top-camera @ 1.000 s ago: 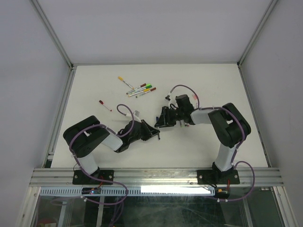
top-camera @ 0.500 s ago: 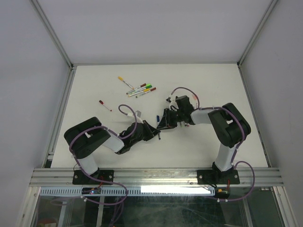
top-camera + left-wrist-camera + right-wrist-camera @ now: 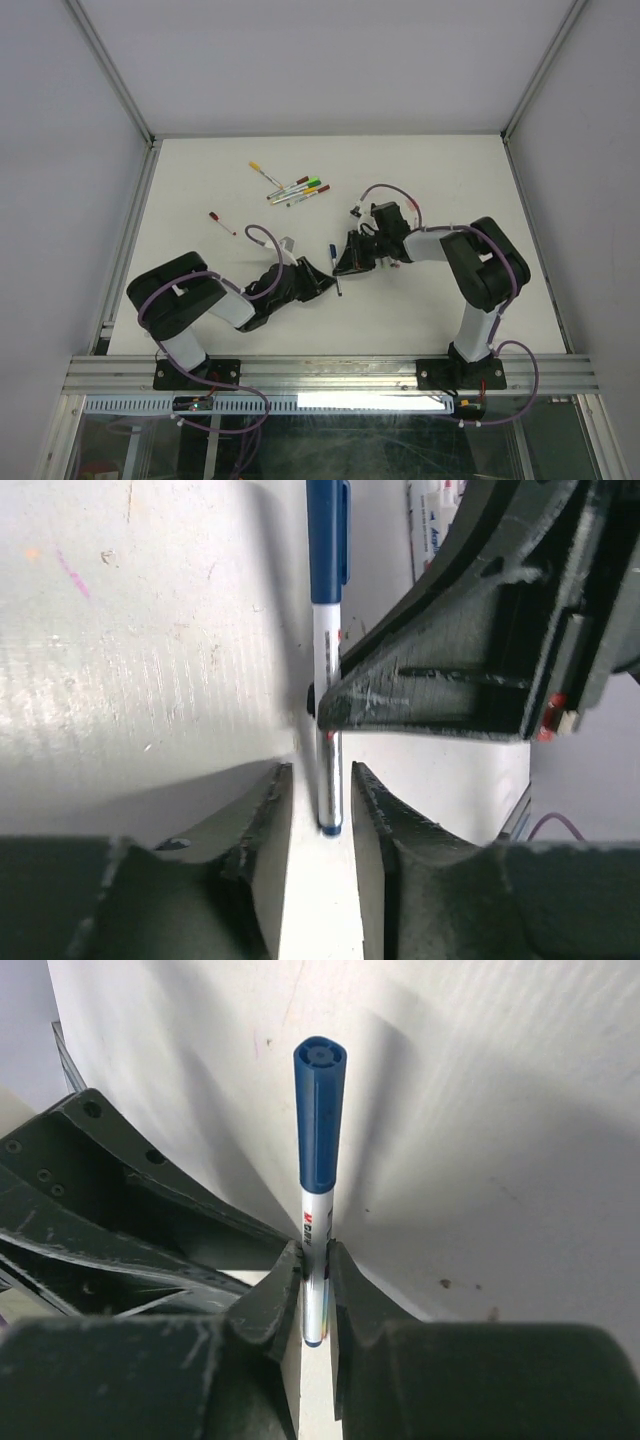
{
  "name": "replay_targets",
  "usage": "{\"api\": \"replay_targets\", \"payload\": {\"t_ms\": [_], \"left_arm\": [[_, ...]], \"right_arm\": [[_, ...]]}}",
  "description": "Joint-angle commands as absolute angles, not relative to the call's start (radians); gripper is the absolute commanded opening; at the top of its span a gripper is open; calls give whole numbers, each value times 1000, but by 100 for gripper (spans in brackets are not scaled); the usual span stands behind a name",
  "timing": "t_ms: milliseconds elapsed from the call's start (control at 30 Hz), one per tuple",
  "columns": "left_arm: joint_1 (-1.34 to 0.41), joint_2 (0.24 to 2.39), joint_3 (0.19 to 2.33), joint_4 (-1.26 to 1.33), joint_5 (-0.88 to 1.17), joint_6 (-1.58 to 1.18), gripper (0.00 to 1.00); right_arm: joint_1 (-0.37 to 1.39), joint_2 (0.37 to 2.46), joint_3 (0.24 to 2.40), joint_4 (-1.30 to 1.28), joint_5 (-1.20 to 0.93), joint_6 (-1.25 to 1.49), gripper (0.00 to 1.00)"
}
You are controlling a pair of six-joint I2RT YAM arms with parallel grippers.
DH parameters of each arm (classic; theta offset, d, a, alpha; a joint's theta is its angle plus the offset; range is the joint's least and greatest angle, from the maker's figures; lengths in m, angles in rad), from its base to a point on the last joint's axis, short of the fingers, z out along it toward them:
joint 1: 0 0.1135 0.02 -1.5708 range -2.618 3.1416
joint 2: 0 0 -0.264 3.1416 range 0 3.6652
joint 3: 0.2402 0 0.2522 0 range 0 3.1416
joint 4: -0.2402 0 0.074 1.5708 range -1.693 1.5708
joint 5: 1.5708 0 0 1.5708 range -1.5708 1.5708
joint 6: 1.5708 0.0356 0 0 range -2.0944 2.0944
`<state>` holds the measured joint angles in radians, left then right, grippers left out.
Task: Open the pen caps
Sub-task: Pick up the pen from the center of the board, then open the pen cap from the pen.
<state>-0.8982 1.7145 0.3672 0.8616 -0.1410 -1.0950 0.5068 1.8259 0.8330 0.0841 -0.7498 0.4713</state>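
Right wrist: right gripper (image 3: 315, 1260) is clamped on the white barrel of the blue pen (image 3: 316, 1222), just short of the cap line. The blue cap (image 3: 320, 1110) sticks out past the fingertips, fully seated, and nothing grips it.

Left wrist: left gripper (image 3: 322, 810) has its jaws apart, straddling the tail end of the same barrel. Thin strips of white show on both sides of the barrel, so there is no clamp there as far as I can see.

Top view: the pen sits between the two arms, near the middle of the table (image 3: 430, 170).

Status call: zero caps off that I can see. Both claws are on the barrel and the cap end is free, so one of them has to get onto the cap before any pull.

The other pens lie untouched, some by the right arm and the rest at the back left of centre: a cluster of pens (image 3: 298, 188), a yellow-tipped pen (image 3: 263, 174) just beside it, and a red-tipped pen (image 3: 221, 222) well apart from both. They are too small here to confirm the caps are seated, but no loose caps show. Nearly the whole job is left.
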Motion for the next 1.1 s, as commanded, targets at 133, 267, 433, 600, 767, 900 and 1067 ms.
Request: {"api": "replay_targets", "payload": {"t_ms": [133,267,433,600,767,900,1067], "left_arm": [[-907,1541,231,1010,-146,-1002,51],[-898,1407,203,992,-156,-926,69],[-826,1260,216,1015,-9,-826,91],[-707,1176,261,1012,163,-831,93],[-683,1168,314,1023,237,-834,93],[-684,1242,362,1098,304,-854,90],[-688,1335,416,1147,326,-871,85]], "right_arm": [[443,1791,883,78,-862,345,0],[428,1776,903,52,-965,264,0],[399,1740,942,-13,-1160,135,0],[385,1667,941,-25,-1313,56,0],[383,1595,936,-26,-1390,20,0],[383,1565,930,-16,-1421,20,0],[382,1556,931,-17,-1443,19,0]]}}
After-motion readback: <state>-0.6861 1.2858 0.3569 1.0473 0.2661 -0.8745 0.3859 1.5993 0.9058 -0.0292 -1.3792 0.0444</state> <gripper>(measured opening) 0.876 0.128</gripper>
